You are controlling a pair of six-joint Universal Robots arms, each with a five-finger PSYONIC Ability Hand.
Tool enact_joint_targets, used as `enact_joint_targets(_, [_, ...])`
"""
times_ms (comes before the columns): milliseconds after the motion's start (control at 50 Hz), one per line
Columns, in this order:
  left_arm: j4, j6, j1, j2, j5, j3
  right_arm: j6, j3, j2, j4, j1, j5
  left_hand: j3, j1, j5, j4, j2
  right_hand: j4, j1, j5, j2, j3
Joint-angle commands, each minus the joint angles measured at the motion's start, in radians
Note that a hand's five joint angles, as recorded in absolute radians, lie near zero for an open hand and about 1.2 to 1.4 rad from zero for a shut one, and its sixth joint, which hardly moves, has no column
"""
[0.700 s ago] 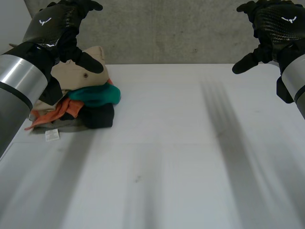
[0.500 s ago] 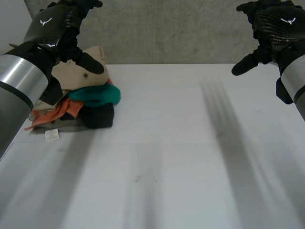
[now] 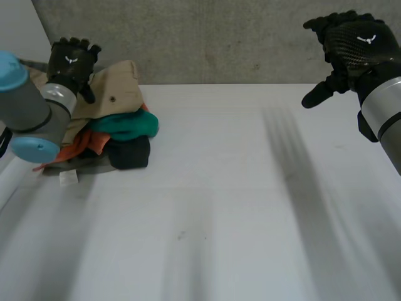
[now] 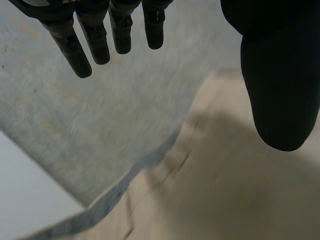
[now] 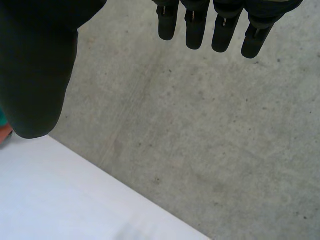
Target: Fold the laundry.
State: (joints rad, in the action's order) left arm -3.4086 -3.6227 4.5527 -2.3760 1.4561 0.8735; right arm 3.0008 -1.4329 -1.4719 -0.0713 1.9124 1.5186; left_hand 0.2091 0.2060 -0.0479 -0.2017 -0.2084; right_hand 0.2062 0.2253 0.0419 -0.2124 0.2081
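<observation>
Beige cloth (image 3: pixel 116 88) tops the laundry pile (image 3: pixel 106 125), a jumbled heap at the back of the bench (image 3: pixel 238 207), close against the grey wall (image 3: pixel 207 37). Under the beige cloth a teal piece (image 3: pixel 128 125) bulges from the pile's front. A black piece (image 3: pixel 131 153) sits below that, and an orange piece (image 3: pixel 75 147) trails from the pile's lower side. A white tag (image 3: pixel 67 178) lies on the bench just in front of the pile. Nothing is spread or folded yet.

The left hand (image 3: pixel 70 63) hangs over the back of the pile. Its wrist view shows straight fingers (image 4: pixel 75 50) and the thumb held wide, with beige cloth (image 4: pixel 225 190) under the palm and nothing gripped. The right hand (image 3: pixel 351 47) is well apart from the pile, raised and empty, with fingers (image 5: pixel 200 25) straight and thumb out.

The likeliest trouble is the tangle. If the left hand closes deep into the beige cloth, it may pinch the teal piece as well, and lifting would then drag several pieces up or spill the heap. Gripping a bunched middle rather than an edge would bring the garment up crumpled and hard to spread. The pile also sits in the corner by the walls, so a sideways shove from the palm could push pieces against them. The right hand is too far from the pile to steady it.
</observation>
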Motion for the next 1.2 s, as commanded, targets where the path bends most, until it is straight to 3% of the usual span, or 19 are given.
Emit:
enact_joint_targets(20, [-0.038,-0.094,0.042,-0.238,-0.005,-0.224,-0.006,-0.003,0.045,0.004,0.0,-0.001,-0.035,-0.031,0.048,0.027,0.034,-0.032,-0.051,-0.042,0.038,-0.034])
enact_joint_targets(100, [-0.04,-0.099,0.045,-0.305,-0.008,-0.317,-0.006,0.0,0.067,0.005,-0.001,-0.001,0.156,0.159,-0.143,-0.164,-0.157,-0.032,-0.051,-0.042,0.038,-0.034])
enact_joint_targets(160, [-0.038,-0.099,0.031,-0.305,0.0,-0.327,-0.013,0.002,0.071,0.005,-0.001,-0.001,1.037,1.041,-1.024,-1.045,-1.038,-0.032,-0.051,-0.042,0.038,-0.034])
enact_joint_targets(180, [-0.044,-0.094,0.025,-0.301,0.004,-0.323,-0.016,0.002,0.071,0.005,0.0,-0.001,1.186,1.189,-1.172,-1.193,-1.186,-0.032,-0.051,-0.042,0.038,-0.034])
enact_joint_targets(380, [-0.119,0.032,-0.13,0.121,0.024,-0.072,-0.069,0.015,0.067,0.001,-0.003,0.005,1.187,1.19,-1.174,-1.195,-1.188,-0.032,-0.051,-0.042,0.038,-0.034])
enact_joint_targets(520, [-0.136,0.197,-0.336,0.403,-0.035,0.214,-0.089,0.034,0.039,-0.002,-0.018,0.005,1.187,1.19,-1.174,-1.195,-1.188,-0.032,-0.051,-0.042,0.038,-0.034])
enact_joint_targets(640, [-0.141,0.199,-0.59,0.403,-0.117,0.396,-0.102,0.048,0.015,-0.007,-0.024,0.009,1.187,1.19,-1.174,-1.195,-1.188,-0.032,-0.051,-0.042,0.038,-0.034])
enact_joint_targets(740, [-0.126,0.147,-0.721,0.238,-0.112,0.423,-0.118,0.054,0.015,-0.005,-0.094,0.009,1.187,1.19,-1.174,-1.195,-1.188,-0.032,-0.051,-0.042,0.038,-0.034])
enact_joint_targets(760, [-0.12,0.13,-0.735,0.215,-0.112,0.42,-0.123,0.055,0.015,-0.005,-0.105,0.009,1.074,1.077,-1.061,-1.082,-1.075,-0.032,-0.051,-0.042,0.038,-0.034])
enact_joint_targets(780, [-0.094,0.089,-0.753,0.18,-0.109,0.411,-0.128,0.055,0.021,-0.005,-0.113,0.009,0.611,0.614,-0.598,-0.618,-0.612,-0.032,-0.051,-0.042,0.038,-0.034])
enact_joint_targets(820, [-0.063,0.041,-0.767,0.167,-0.092,0.407,-0.141,0.055,0.031,-0.005,-0.133,0.005,0.261,0.264,-0.248,-0.269,-0.262,-0.032,-0.051,-0.042,0.038,-0.034])
enact_joint_targets(880, [-0.028,-0.043,-0.77,0.176,-0.021,0.4,-0.155,0.057,0.039,-0.005,-0.139,-0.003,-0.03,-0.027,0.043,0.022,0.029,-0.032,-0.051,-0.042,0.038,-0.034])
enact_joint_targets(1000, [-0.026,-0.065,-0.71,0.317,0.093,0.421,-0.256,0.081,0.11,0.018,-0.128,-0.015,-0.035,-0.031,0.048,0.027,0.034,-0.032,-0.051,-0.042,0.038,-0.034])
enact_joint_targets(1200, [-0.018,-0.008,-0.474,0.434,0.098,0.565,-0.398,0.077,0.154,0.148,-0.124,-0.028,-0.025,-0.022,0.038,0.018,0.024,-0.032,-0.051,-0.042,0.038,-0.034])
